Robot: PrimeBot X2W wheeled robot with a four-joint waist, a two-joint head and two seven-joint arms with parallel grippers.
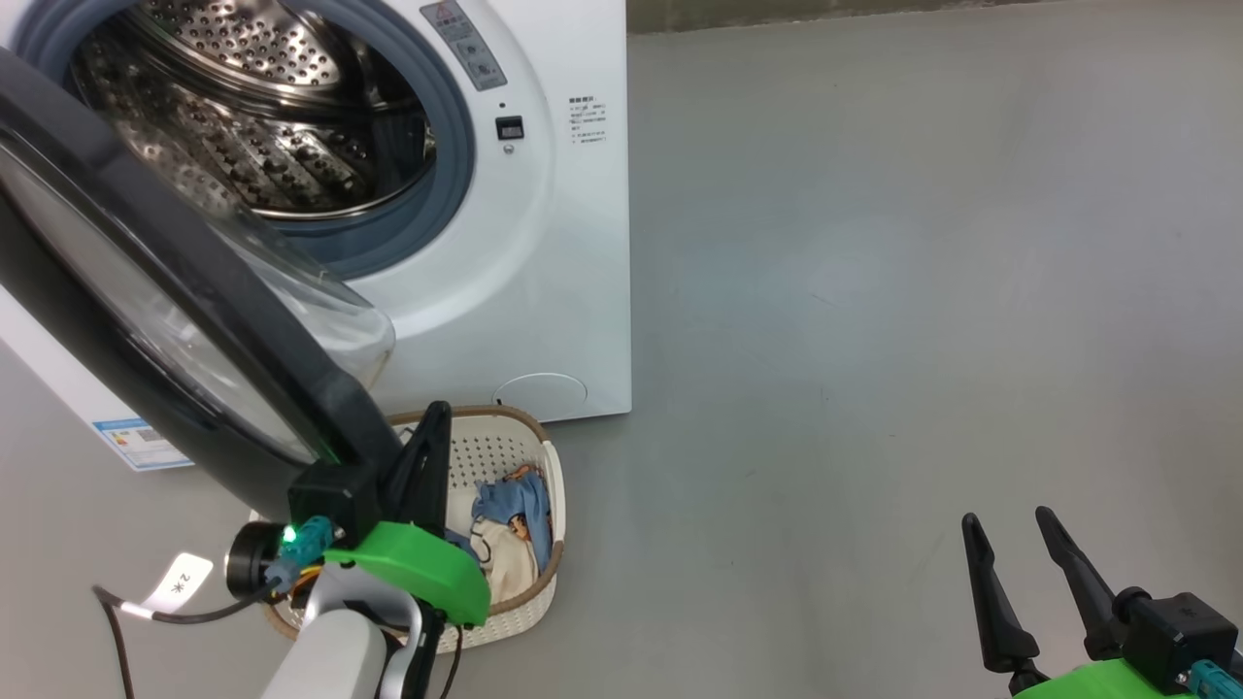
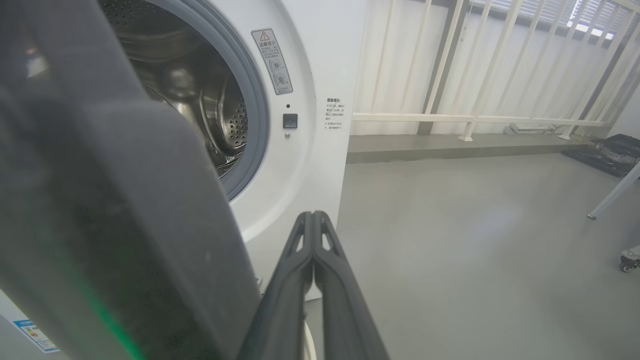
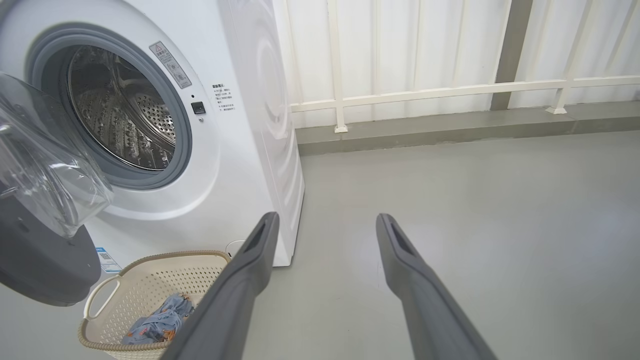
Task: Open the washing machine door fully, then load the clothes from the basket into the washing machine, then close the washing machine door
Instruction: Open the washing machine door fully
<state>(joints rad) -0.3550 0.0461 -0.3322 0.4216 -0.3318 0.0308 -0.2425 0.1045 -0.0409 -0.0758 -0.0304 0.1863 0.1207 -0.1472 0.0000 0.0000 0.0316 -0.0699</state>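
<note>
Nearest us in the head view, at lower left, is our left gripper (image 1: 437, 416). Its two fingers are pressed flat together with nothing between them, and they point up alongside the lower edge of the door (image 1: 223, 320). In the left wrist view the same shut fingers (image 2: 300, 280) rise at bottom centre, with the door's black rim (image 2: 125, 200) looming just to their left. We cannot tell whether they touch it.

At lower right our right gripper (image 1: 1007, 519) hangs over bare floor. Its jaws are spread wide and empty, well apart from everything.

A little farther off, the basket (image 1: 560, 515) sits on the floor at the foot of the machine (image 1: 544, 243). The clothes (image 1: 515, 505) are heaped inside it, partly behind our left wrist. In the right wrist view, at lower left, the basket (image 3: 150, 285) holds the clothes (image 3: 155, 325) below the swung-out door (image 3: 40, 270).

Farthest, at upper left, the drum (image 1: 252, 126) gapes and looks empty.

We judge the door is well out but perhaps not at its full swing, so opening it is the step in hand. To do it well, we should lay the side of the shut fingers against the inner rim, not the glass bowl. Then we should push slowly along the door's arc towards the frame's left, and stop once it resists. Only after that should we reach down for the clothes.
</note>
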